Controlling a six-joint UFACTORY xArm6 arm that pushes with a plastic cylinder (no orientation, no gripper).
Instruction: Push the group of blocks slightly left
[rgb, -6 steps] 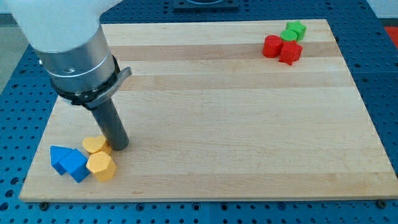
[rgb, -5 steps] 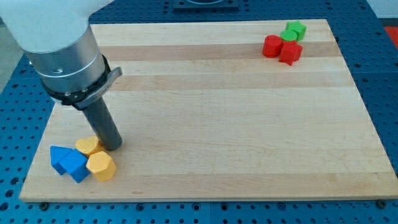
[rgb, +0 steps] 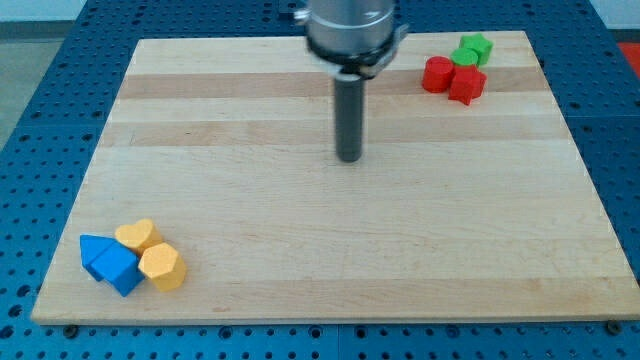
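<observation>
My tip (rgb: 349, 158) stands on the wooden board (rgb: 330, 240) at the upper middle, far from every block. One group lies at the view's bottom left: a yellow heart-shaped block (rgb: 137, 236), a yellow hexagonal block (rgb: 162, 267) and two blue blocks (rgb: 97, 253) (rgb: 121, 268), all touching. Another group lies at the view's top right: a red round block (rgb: 437, 74), a red block (rgb: 466, 85) and a green star-shaped block (rgb: 472, 49), touching. My tip is left of and below this red-green group.
The board rests on a blue perforated table (rgb: 40, 150). The bottom-left group sits close to the board's left and bottom edges. The top-right group sits near the board's top edge.
My tip has left the yellow blocks at the bottom left and moved far up and right to the board's upper middle. The yellow heart-shaped block has shifted slightly left.
</observation>
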